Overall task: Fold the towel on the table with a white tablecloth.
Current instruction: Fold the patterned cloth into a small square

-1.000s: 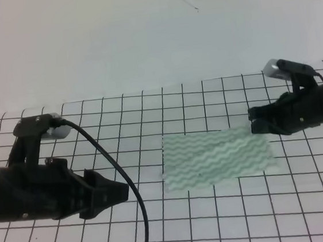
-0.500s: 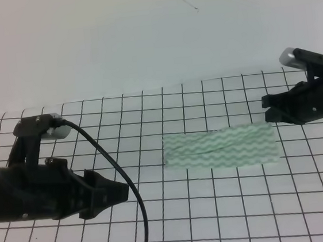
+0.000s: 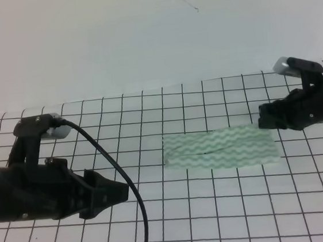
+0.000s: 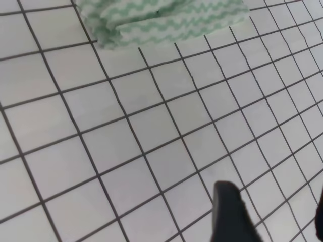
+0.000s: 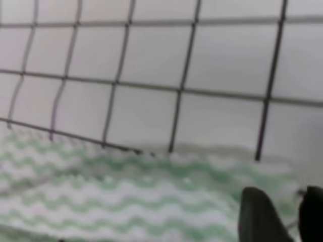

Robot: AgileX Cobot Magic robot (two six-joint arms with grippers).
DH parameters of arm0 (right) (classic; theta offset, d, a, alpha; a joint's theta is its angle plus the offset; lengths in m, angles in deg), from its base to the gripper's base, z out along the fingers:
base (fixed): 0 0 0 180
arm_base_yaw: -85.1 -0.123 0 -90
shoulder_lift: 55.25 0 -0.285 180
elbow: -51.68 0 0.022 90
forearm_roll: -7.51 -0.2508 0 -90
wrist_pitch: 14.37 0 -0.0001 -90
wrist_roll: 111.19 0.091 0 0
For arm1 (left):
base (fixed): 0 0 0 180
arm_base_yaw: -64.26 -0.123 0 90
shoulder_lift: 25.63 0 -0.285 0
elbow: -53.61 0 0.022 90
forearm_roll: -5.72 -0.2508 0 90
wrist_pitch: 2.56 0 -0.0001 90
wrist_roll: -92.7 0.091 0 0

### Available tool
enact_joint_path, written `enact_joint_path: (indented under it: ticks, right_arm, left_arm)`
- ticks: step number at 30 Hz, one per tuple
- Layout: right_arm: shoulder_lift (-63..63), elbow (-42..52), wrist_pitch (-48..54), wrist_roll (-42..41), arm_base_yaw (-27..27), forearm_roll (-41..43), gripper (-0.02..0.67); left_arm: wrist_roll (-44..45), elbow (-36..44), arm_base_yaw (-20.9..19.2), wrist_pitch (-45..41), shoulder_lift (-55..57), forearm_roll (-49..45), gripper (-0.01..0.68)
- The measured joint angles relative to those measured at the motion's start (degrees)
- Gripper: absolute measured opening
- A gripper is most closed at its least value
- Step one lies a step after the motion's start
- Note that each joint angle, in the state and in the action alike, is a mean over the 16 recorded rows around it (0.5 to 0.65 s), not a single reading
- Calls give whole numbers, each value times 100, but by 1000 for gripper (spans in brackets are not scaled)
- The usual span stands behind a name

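White gridded tablecloth [image 3: 161,225] bears the half-folded towel [image 3: 221,149]; we judge the right gripper [image 3: 261,120], fingers nearly closed and empty, should pinch both layers at the towel's right edge.

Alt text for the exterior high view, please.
A green-and-white wavy-striped towel lies flat as a long strip on a white tablecloth with a black grid. The right gripper hovers at its far right corner; the left gripper sits apart at lower left.

Both matte black arms carry a small silver-grey wrist camera, the left arm [image 3: 42,191] trailing a thick black cable [image 3: 137,210], the right arm [image 3: 307,105] blocky.
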Motion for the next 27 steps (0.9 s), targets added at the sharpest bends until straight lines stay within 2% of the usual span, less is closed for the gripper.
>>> enact_joint_path:
  ticks: [4, 7, 12, 17, 22, 27]
  right_arm:
    - [124, -192, 301, -503, 0, -87, 256]
    - [223, -372, 762, -834, -2, -67, 275]
    - [385, -635, 1624, -1268, -10, 187, 255]
    - [454, -792, 2510, -1351, -18, 631, 229]
    - [454, -827, 3002, -1246, -25, 1054, 212]
    - [454, -829, 3271, -1131, -25, 1313, 212]
  left_arm:
    - [0, 0, 0, 77, 0, -25, 336]
    - [7, -6, 0, 221, 9, -30, 336]
    - [63, -132, 0, 461, 174, -33, 336]
    - [131, -498, 0, 569, 673, 50, 336]
    - [212, -1175, 0, 439, 1528, 185, 336]
    - [123, -2122, 0, -42, 2631, 309, 336]
